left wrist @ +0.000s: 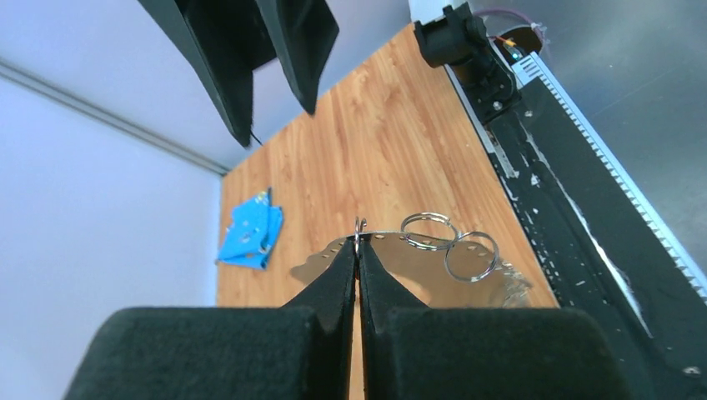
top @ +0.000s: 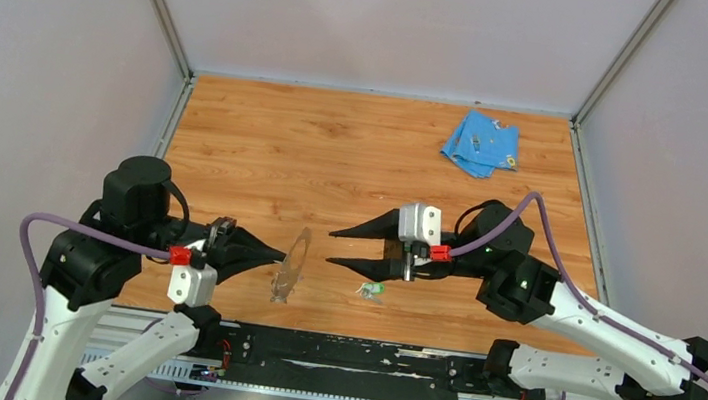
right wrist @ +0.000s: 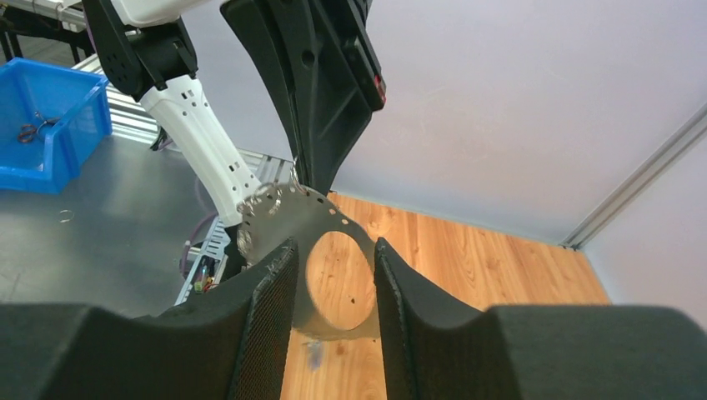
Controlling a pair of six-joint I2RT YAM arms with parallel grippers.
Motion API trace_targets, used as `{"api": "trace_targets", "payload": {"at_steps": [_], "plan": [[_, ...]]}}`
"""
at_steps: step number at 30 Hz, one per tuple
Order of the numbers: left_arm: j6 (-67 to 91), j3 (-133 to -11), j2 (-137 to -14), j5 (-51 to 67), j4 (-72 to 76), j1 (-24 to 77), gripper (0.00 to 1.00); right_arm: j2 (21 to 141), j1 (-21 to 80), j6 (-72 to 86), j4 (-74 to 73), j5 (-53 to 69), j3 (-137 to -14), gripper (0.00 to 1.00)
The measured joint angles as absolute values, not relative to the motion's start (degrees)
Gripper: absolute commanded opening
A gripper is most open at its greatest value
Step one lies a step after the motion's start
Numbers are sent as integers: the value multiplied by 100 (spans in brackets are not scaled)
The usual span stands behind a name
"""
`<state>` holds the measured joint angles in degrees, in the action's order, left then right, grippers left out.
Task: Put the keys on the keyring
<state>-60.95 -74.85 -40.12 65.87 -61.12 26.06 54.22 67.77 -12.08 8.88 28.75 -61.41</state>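
Top external view: you have no legible brand or lettering here. The light-blue cloth [top: 480, 144], far right on the table [top: 336, 148], carries a small print too fine to read.

Left gripper [top: 273, 253]: clenched on the near-left edge of the keyring [top: 291, 265], which stands on edge above the near part of the table. The left wrist view confirms this for you, with the fingers [left wrist: 338, 275] pressed together and the band's rim pinched between their tips.

Right gripper [top: 333, 246]: released, with the jaws standing apart and pointing left at the keyring. Its tips are close to the band but not touching it, and it holds nothing.

Keys [top: 370, 289]: lying on the table near the front edge, just beneath the right gripper and apart from the keyring. You can make out a green head; the rest is too small to tell.

The left wrist view alone shows two small wire rings [left wrist: 428, 231] against the band. You cannot tell from it whether they are threaded through.

The right wrist view alone shows the row of small holes along the band, the oval opening framed between the right fingers [right wrist: 267, 292], and a blue bin [right wrist: 75, 125] off the table at the left.
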Motion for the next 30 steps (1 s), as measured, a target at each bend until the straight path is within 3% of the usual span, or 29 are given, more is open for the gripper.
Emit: {"api": "trace_targets", "payload": {"at_steps": [8,14,19,25,30], "plan": [[-6451,-7577,-3957,6812,-6104,2606,0,5658,6777,-1208,902,3201,-6141,49],[-5815,-7577,-4029,6707,-6095,2606,0,5710,6779,-1144,884,2995,-6141,56],[-4762,-7577,-4230,6462,-6018,2606,0,5675,6781,-941,445,1966,-6141,59],[-3424,-7581,-4353,6217,-5577,2606,0,5408,6781,-486,-294,572,-5756,52],[-1929,-7376,-4261,5961,-4626,2606,0,5022,6779,344,-980,-506,-4768,64]]}}
